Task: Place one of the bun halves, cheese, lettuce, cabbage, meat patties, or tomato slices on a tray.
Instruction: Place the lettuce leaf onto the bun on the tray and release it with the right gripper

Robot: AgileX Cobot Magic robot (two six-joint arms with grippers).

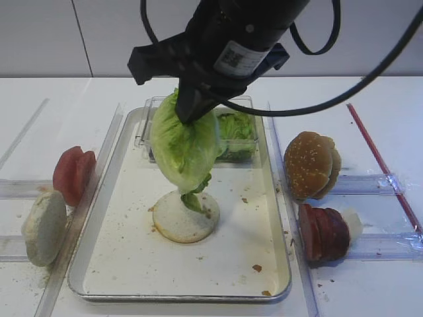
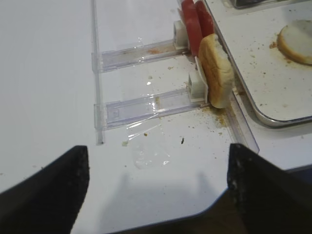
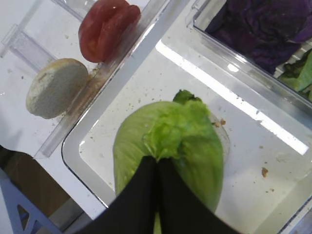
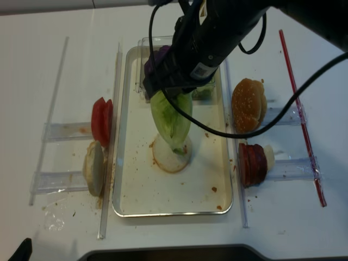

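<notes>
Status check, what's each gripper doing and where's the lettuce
Right gripper shut on lettuce leaf, dangling over bun half on tray. Left gripper open, empty, off to the side. Nothing in the way.

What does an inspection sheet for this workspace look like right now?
Surface: white table, crumbs near the racks.
Job's things: lettuce leaf hangs over bun half on the tray; tomato slices, sesame bun in side racks.
Clutter: crumbs.
Grippers: right gripper shut on lettuce leaf; left gripper open, empty.
Cables: black cable loops off the right arm.
Surroundings: pale wall behind the table.
</notes>
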